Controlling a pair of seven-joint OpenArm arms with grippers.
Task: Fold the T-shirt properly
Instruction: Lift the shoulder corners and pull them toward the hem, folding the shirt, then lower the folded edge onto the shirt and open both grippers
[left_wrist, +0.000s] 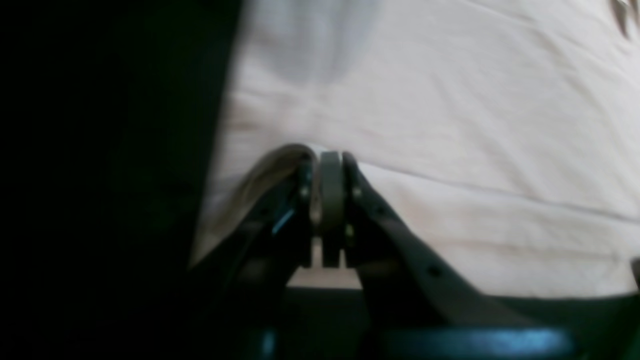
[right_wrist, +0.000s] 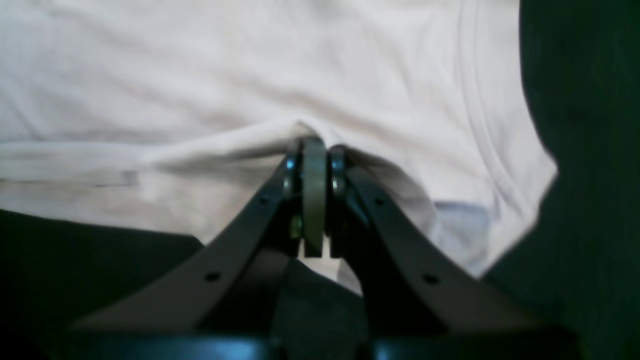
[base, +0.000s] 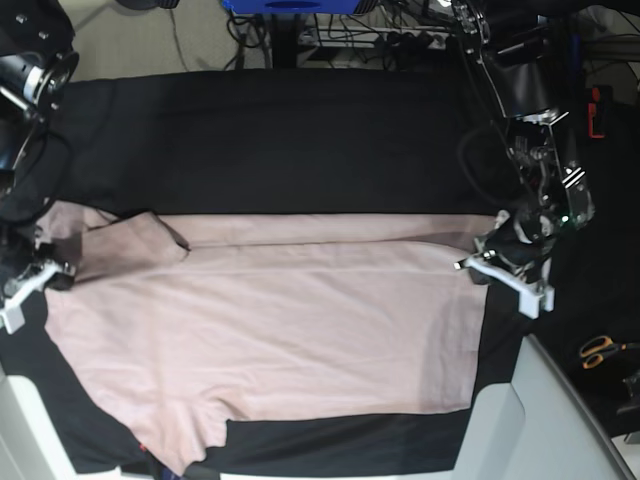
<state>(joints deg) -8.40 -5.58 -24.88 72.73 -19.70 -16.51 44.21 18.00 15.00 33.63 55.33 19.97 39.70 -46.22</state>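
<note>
The pale pink T-shirt (base: 280, 330) lies spread across the black tablecloth (base: 300, 150), its far part folded over toward me, with one sleeve (base: 130, 243) lying on top at the left. My left gripper (base: 487, 252) is at the shirt's right edge. In the left wrist view this gripper (left_wrist: 330, 157) is shut on a raised pinch of the T-shirt (left_wrist: 450, 125). My right gripper (base: 50, 275) is at the shirt's left edge. In the right wrist view it (right_wrist: 315, 145) is shut on a fold of the T-shirt (right_wrist: 200, 75), near a sleeve hem.
Orange-handled scissors (base: 600, 350) lie off the cloth at the right. A pale table border (base: 545, 420) runs along the front right. Cables and a blue object (base: 290, 5) sit behind the table's far edge.
</note>
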